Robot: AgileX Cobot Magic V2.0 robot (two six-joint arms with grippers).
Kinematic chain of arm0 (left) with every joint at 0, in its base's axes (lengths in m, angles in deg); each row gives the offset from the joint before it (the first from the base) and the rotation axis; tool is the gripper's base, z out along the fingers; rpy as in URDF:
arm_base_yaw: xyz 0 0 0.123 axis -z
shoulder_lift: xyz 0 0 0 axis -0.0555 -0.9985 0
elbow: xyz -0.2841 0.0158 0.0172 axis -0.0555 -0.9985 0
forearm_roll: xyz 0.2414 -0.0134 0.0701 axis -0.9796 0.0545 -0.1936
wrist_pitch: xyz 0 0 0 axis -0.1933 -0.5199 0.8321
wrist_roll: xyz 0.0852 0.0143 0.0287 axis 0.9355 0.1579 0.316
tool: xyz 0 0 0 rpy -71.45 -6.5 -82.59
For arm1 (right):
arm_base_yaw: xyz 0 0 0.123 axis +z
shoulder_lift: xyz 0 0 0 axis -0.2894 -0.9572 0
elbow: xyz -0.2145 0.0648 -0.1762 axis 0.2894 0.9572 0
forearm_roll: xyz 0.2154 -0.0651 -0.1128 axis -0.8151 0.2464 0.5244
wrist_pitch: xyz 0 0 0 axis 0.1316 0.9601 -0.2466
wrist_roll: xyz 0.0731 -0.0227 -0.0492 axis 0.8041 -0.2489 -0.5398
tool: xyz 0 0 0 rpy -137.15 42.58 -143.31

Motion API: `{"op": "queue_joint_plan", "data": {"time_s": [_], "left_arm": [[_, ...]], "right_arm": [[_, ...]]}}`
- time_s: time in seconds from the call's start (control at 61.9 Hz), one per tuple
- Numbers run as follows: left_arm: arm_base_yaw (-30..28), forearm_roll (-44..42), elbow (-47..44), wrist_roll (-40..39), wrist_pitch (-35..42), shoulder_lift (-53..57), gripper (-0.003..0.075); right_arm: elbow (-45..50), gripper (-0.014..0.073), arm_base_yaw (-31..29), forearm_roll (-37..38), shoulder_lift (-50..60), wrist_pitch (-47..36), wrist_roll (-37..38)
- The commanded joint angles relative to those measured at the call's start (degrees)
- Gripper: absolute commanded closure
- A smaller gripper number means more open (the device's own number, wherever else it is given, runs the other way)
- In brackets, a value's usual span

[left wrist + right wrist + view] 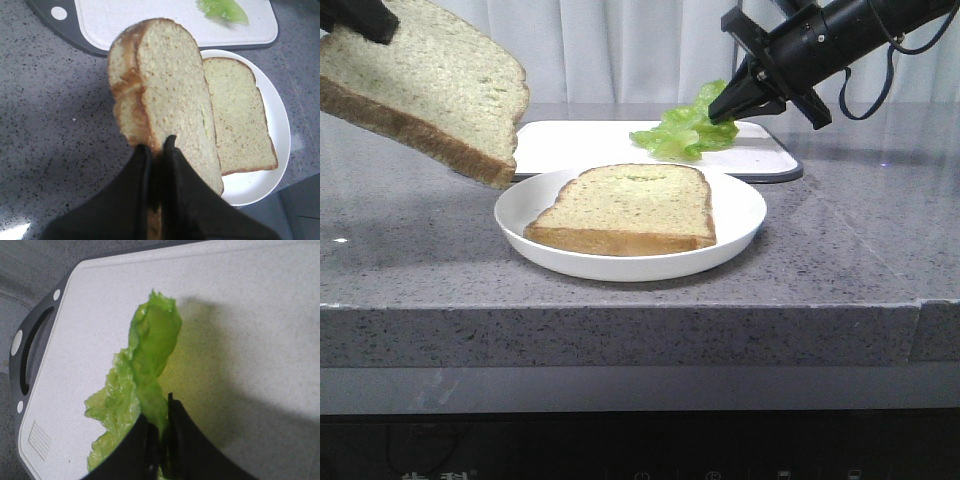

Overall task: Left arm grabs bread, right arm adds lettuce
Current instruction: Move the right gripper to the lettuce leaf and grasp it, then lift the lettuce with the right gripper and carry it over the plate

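The bread (pixel 430 85), a thick speckled slice with a golden crust, hangs tilted in the air left of the plate. My left gripper (pixel 365 20) is shut on its upper edge; in the left wrist view the black fingers (pixel 177 170) pinch the bread (pixel 165 80) by its crust. The ruffled green lettuce (pixel 685 128) lies partly on the cutting board, and my right gripper (pixel 725 110) is shut on its right end. In the right wrist view the lettuce (pixel 150 350) droops from the right gripper (pixel 160 412) over the board.
A thinner bread slice (pixel 630 205) lies flat on a white plate (pixel 740 215) at the counter's middle. Behind it lies a white cutting board (pixel 580 145) with a dark grey rim and handle (pixel 30 350). The grey stone counter's front edge (pixel 620 300) runs below the plate.
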Motion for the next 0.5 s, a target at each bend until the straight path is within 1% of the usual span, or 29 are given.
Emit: {"op": "queue_joint_plan", "data": {"time_s": [0.0,0.081,0.21,0.339,0.42,0.485], "left_arm": [[-0.08,2.40,1.53,0.06,3.16,1.88,0.0741],[-0.08,2.40,1.53,0.06,3.16,1.88,0.0741],[-0.08,2.40,1.53,0.06,3.16,1.88,0.0741],[-0.08,2.30,1.53,0.06,3.16,1.88,0.0741],[-0.08,2.19,1.53,0.06,3.16,1.88,0.0741],[-0.08,1.98,1.53,0.06,3.16,1.88,0.0741]], "right_arm": [[-1.95,0.0637,-0.27,-3.29,4.67,-0.49,-0.98],[-1.95,0.0660,-0.27,-3.15,6.47,0.99,-1.10],[-1.95,0.0659,-0.27,-3.22,9.96,3.98,-1.10],[-0.94,0.0659,-0.27,-3.20,15.14,8.99,-1.10],[2.24,0.0659,-0.27,-2.85,19.37,9.46,-1.10],[6.70,0.0659,-0.27,-2.80,23.54,9.16,-1.15]]}}
